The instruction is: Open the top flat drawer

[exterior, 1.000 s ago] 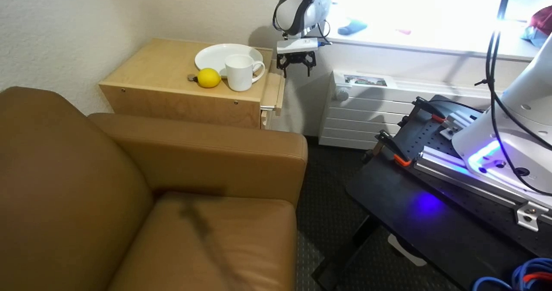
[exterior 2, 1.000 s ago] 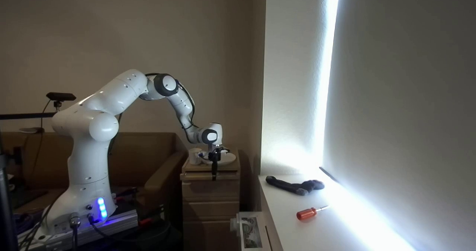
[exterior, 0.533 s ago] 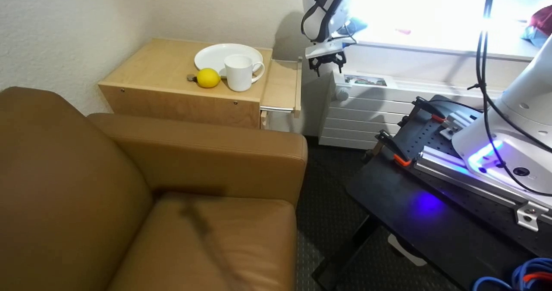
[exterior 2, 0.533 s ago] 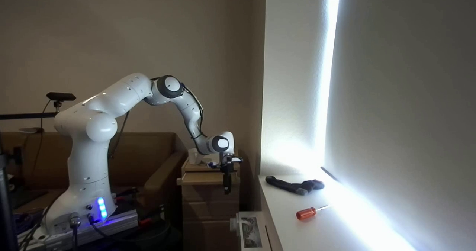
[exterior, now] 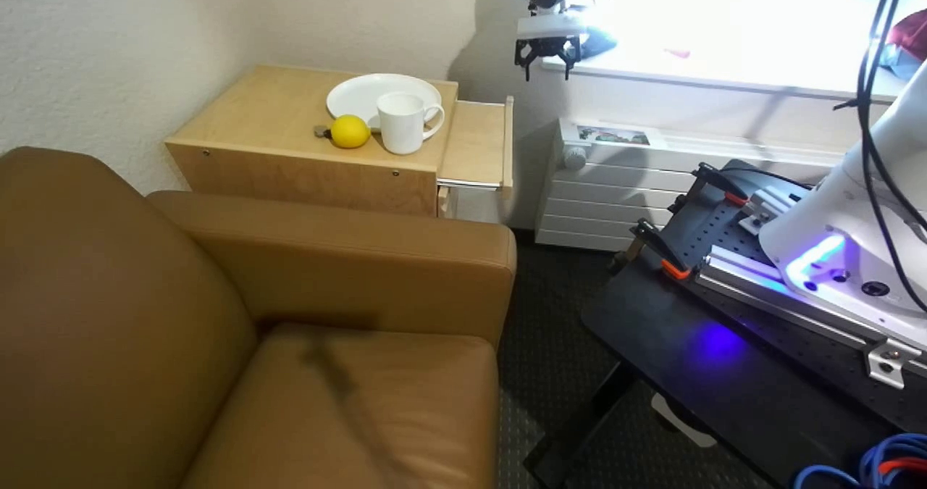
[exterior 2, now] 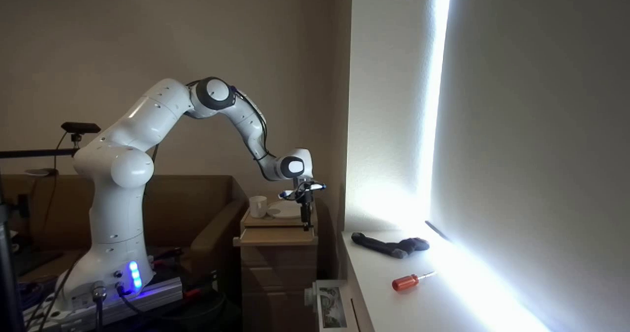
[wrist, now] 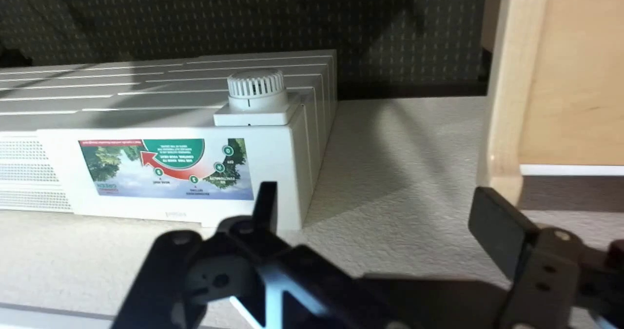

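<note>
While a brown sofa (exterior: 326, 387) fills the left of an exterior view, a wooden cabinet (exterior: 268, 112) stands beside its armrest (exterior: 347, 232). On the cabinet's top, going right, sit a small dark thing (exterior: 321, 131) too little to make out, a lemon (exterior: 350, 132), a white plate (exterior: 358, 98) lying flat and a white mug (exterior: 400, 125) standing upright just beside it. Next, the top drawer (exterior: 474, 141) juts out from the cabinet, its wooden inside showing and its front strip (exterior: 508, 145) well apart from the cabinet's edge; both exterior views show it so. Right of that strip, and higher in the view, hangs the gripper (exterior: 547, 74), pointing down, spread wide and apart from the drawer. The wrist view shows pale wall (wrist: 399, 183) between its fingers (wrist: 499, 229), with the drawer at the right edge. Farther right comes a white radiator (exterior: 615, 195), a picture label (exterior: 613, 135) on its top, below a brightly lit windowsill (exterior: 724, 72). Then a black table (exterior: 666, 344) carries the base of the robot arm (exterior: 840, 210), glowing blue low down, with black cables (exterior: 863, 105) hanging in front of it. At the far right, in the bottom corner, a coil of blue cable (exterior: 887, 447) shows some red among its loops.
</note>
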Tool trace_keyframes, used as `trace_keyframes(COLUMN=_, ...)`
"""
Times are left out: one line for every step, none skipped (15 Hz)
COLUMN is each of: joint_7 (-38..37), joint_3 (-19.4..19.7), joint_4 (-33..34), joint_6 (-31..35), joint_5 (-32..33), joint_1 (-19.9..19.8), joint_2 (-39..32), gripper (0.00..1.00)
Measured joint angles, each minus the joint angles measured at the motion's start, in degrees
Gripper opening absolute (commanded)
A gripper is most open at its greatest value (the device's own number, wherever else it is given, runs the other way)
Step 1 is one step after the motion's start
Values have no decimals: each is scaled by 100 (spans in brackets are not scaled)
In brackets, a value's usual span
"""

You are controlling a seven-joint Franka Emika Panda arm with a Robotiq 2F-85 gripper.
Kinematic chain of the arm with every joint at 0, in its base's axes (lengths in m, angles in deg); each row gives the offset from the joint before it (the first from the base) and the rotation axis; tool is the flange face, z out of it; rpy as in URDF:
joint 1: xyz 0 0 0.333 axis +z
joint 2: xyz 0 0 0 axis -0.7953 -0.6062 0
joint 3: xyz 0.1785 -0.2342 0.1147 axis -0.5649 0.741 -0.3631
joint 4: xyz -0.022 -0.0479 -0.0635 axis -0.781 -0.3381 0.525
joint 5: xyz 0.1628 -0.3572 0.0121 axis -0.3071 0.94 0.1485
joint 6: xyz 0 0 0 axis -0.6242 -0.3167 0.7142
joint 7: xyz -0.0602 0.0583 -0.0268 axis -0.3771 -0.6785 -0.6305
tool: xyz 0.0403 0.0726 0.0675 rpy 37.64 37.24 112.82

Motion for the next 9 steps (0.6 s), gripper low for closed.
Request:
trace_keyframes(joint_7=270, joint_3=-149, joint_4=-161, joint_6=0, joint_5=-4, joint_1=-109, joint_2=251, gripper=100)
trace_keyframes(joint_7=545, joint_3=-318, joint_4=-316, joint_6=0, joint_5=-39, joint_1=-223, joint_2=464, gripper=100)
trace_keyframes(joint_7=820, joint_3=-489, joint_4=-447, joint_6=0, joint_5=-121, joint_1=-330, joint_2=625, gripper=100)
trace_keyframes(joint_7=1105, joint_3=-666, joint_4=-565, joint_6=0, joint_5=-246, joint_1=-433, joint_2=743, gripper=100)
trace_keyframes(joint_7=1402, joint_3=-841, joint_4=-666, joint_6=-1, joint_5=-391, joint_1=-525, joint_2=828, gripper=100)
trace_keyframes(joint_7=1714, joint_3=-1004, joint_4=-752, joint_6=-2, joint_5=-549, joint_1=-599, joint_2=875, gripper=100)
trace_keyframes(joint_7=2020, joint_3=-1153, joint_4=-818, joint_6=-14, joint_5=-705, joint_1=-662, joint_2=901, gripper=100)
trace_keyframes(joint_7=2314, joint_3=-1292, joint_4=-868, joint_6=-57, joint_5=-827, joint_1=-716, joint_2=908, gripper=100)
trace_keyframes(joint_7=2483, joint_3=-1384, joint_4=-908, joint_6=-73, joint_5=-891, joint_1=-746, joint_2=908, gripper=100)
